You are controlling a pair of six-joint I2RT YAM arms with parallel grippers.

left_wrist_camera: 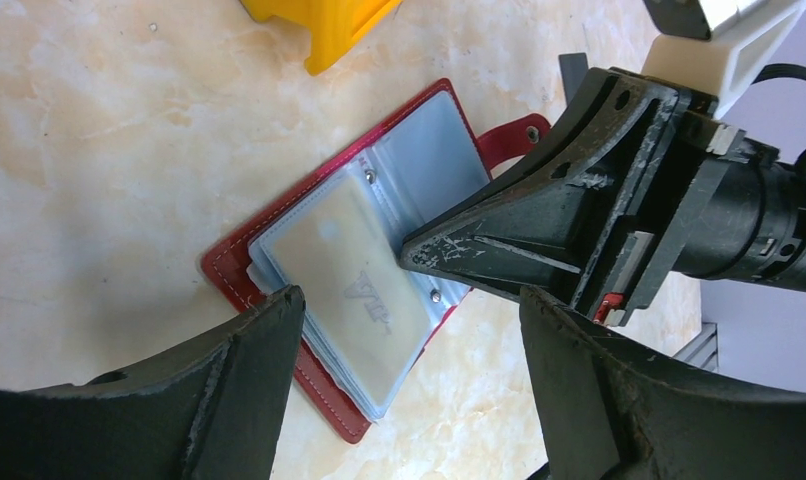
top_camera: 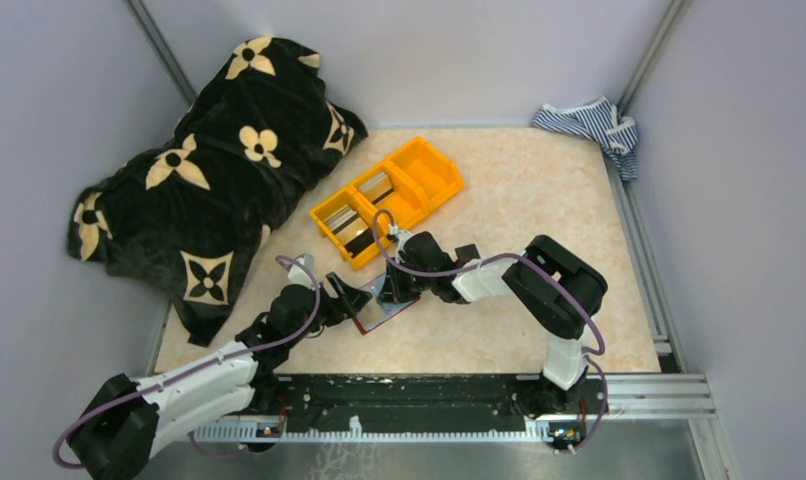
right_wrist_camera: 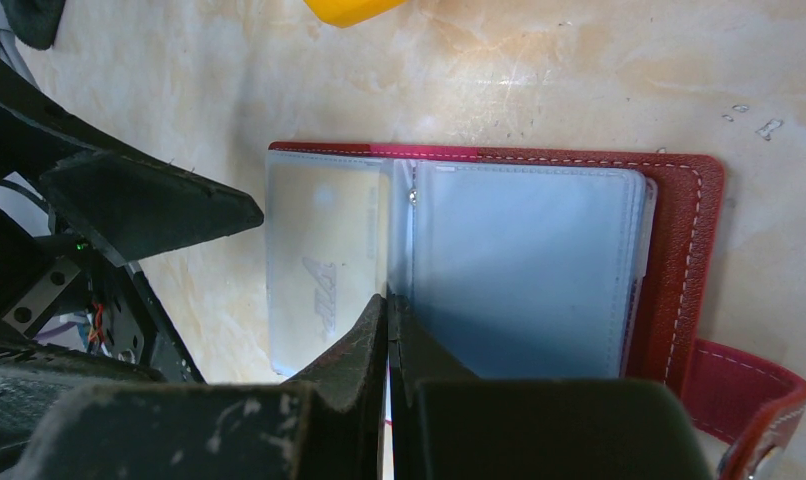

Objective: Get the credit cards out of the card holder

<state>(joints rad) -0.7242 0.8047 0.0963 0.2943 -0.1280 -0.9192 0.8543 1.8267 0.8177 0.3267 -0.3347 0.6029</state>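
The card holder [top_camera: 379,312] lies open on the table, dark red cover [right_wrist_camera: 684,250] with light blue pockets. A pale beige credit card [left_wrist_camera: 349,285] shows inside the top pocket of one page; it also shows in the right wrist view [right_wrist_camera: 324,235]. My right gripper [right_wrist_camera: 389,300] is shut, its tips at the fold between the two pages [left_wrist_camera: 414,250]. My left gripper [left_wrist_camera: 411,300] is open, its fingers [left_wrist_camera: 269,340] astride the page with the card, just above it. The closing tab [right_wrist_camera: 749,400] sticks out at the side.
An orange three-compartment bin [top_camera: 389,195] stands just behind the card holder, with silver-grey and dark flat cards [top_camera: 364,205] upright in two compartments. A black blanket with cream flowers [top_camera: 209,180] lies at the left. A striped cloth [top_camera: 591,125] lies in the far right corner.
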